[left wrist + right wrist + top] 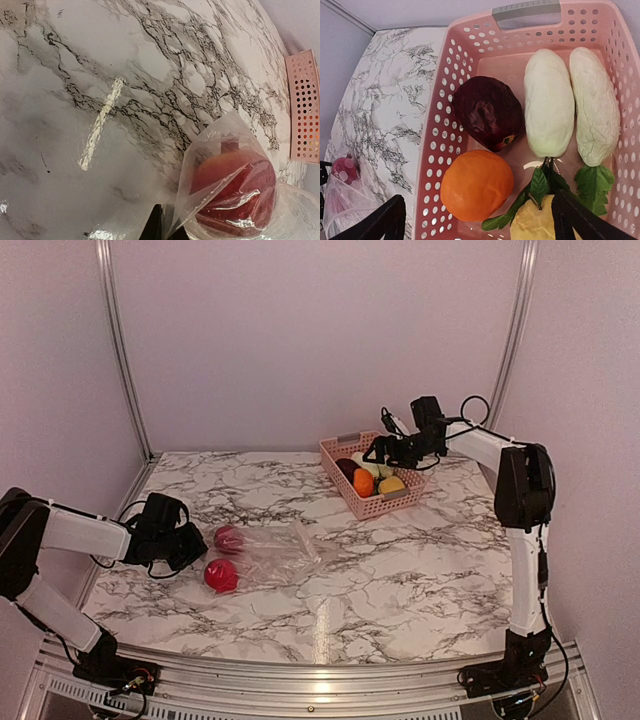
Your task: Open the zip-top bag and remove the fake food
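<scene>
At the table's left side, the left gripper (190,545) lies low over the marble, clenched on the near edge of the bag (272,552). In its wrist view the clear film runs down into the dark fingers (154,226) at the bottom of the frame. The bag lies flat on the table (400,585), stretching from the gripper toward the middle. Two red fruits sit inside its left end, just beside the fingertips: one farther back (229,537), one nearer (221,575). The wrist view shows the first of them wrapped in crinkled film (235,187). A pale scuff (100,122) marks the marble beyond it.

Across the table, at the back right, the right gripper (383,452) hangs over the basket (345,495), released, its two fingers (390,220) spread wide with nothing between them. Straight below it in the basket lie an orange (477,185) and a yellow piece (540,227) with green leaves (540,185). Past those are a dark red piece (487,112) against the left wall and two pale pieces (549,102) lying side by side, touching. A grey handle (525,9) caps the basket's far rim. The basket stands well apart from the bag.
</scene>
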Robot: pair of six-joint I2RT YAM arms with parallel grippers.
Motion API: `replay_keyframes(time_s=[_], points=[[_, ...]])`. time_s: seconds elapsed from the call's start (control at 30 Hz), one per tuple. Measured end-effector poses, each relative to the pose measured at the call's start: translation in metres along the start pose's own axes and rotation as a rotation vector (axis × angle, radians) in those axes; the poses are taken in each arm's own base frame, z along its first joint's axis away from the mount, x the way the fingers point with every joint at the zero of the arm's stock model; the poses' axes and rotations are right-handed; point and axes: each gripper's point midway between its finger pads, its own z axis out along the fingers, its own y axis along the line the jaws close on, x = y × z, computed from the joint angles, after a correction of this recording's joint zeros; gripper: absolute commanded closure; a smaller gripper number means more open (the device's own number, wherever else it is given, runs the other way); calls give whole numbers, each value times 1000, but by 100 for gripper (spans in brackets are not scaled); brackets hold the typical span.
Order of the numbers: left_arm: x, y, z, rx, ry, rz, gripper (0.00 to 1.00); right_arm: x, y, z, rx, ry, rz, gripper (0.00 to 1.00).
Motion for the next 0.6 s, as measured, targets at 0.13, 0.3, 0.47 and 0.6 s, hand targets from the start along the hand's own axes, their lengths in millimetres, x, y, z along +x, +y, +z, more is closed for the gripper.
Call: replay_keyframes(time_s=[0.13,0.3,0.47,0.6], points=[[-1,-2,0,-1,2,15,94,-9,2,-6,27,-10,-37,1],[-3,-4,-1,-6,6,44,90,-21,3,-22,86,-42,-76,1],[-4,-6,-2,-11,16,89,82,-57,17,-78,198,-174,-185,1],[-5,-8,-3,-9,25,128,64,-76,33,-130,276,-308,-246,1]])
